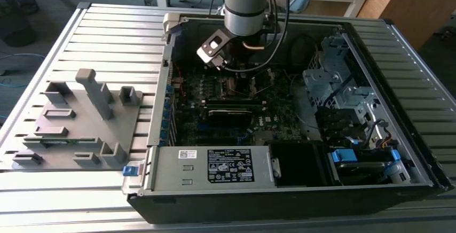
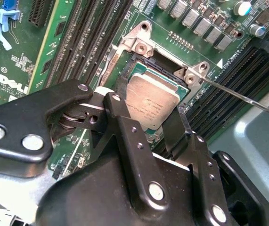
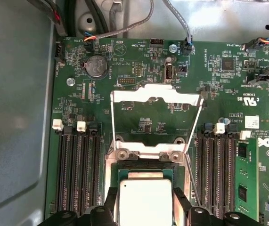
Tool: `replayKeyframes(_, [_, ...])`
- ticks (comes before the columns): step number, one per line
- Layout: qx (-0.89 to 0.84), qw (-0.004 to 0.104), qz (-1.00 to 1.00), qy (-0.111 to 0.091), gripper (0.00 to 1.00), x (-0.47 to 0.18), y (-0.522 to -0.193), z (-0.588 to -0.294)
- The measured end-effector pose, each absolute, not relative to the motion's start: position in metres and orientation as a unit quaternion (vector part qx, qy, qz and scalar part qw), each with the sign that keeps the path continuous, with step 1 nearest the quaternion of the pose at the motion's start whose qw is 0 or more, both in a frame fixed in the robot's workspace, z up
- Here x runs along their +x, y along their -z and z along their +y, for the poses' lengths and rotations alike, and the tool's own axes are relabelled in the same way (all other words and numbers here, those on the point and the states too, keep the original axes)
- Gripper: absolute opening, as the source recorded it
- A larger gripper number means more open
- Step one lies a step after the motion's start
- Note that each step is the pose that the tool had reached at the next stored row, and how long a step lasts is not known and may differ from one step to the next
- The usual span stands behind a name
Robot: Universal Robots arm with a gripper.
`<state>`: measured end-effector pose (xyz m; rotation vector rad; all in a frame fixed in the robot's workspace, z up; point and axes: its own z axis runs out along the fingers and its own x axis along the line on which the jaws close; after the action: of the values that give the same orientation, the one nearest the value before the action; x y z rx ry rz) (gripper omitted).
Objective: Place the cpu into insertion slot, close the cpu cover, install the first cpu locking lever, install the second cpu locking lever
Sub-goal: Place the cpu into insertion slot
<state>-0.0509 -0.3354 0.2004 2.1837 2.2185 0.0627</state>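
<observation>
Fingers (image 2: 118, 117) of the gripper (image 2: 147, 115) bracket the cpu (image 2: 154, 100) on two opposite edges and pinch it, one black finger pressed to each side. The cpu lies flat and square over the insertion slot (image 3: 146, 165), low within its metal rim; whether it is fully seated I cannot tell. Its top is a dull silver-grey plate with faint print, and a narrow green margin shows along one edge in the second wrist view. Just beyond it the cpu cover (image 3: 155, 94) stands swung open on its hinge, its large cut-out showing the green motherboard (image 3: 139, 61) behind. A thin lever rod (image 2: 242, 96) angles away from one corner of the socket frame. Long black memory slots (image 3: 77, 169) run along both sides of the socket. In the exterior view the arm (image 1: 246, 3) comes almost straight down into the open computer case (image 1: 399, 110), wrist low over the board. A grey fixture tray (image 1: 78, 121) sits on the slatted table (image 1: 107, 30) at the exterior view's left.
</observation>
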Motion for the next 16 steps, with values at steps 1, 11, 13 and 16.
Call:
replayKeyframes(1, [0.701, 0.014, 0.712, -0.02, 0.54, -0.0509, -0.1998, -0.3354])
replayKeyframes(11, [0.703, 0.014, 0.711, -0.02, 0.54, -0.0509, -0.1957, -0.3355])
replayKeyframes(13, [0.703, 0.014, 0.711, -0.02, 0.54, -0.0509, -0.1957, -0.3359])
replayKeyframes(16, [0.703, 0.014, 0.71, -0.02, 0.54, -0.0509, -0.1957, -0.3364])
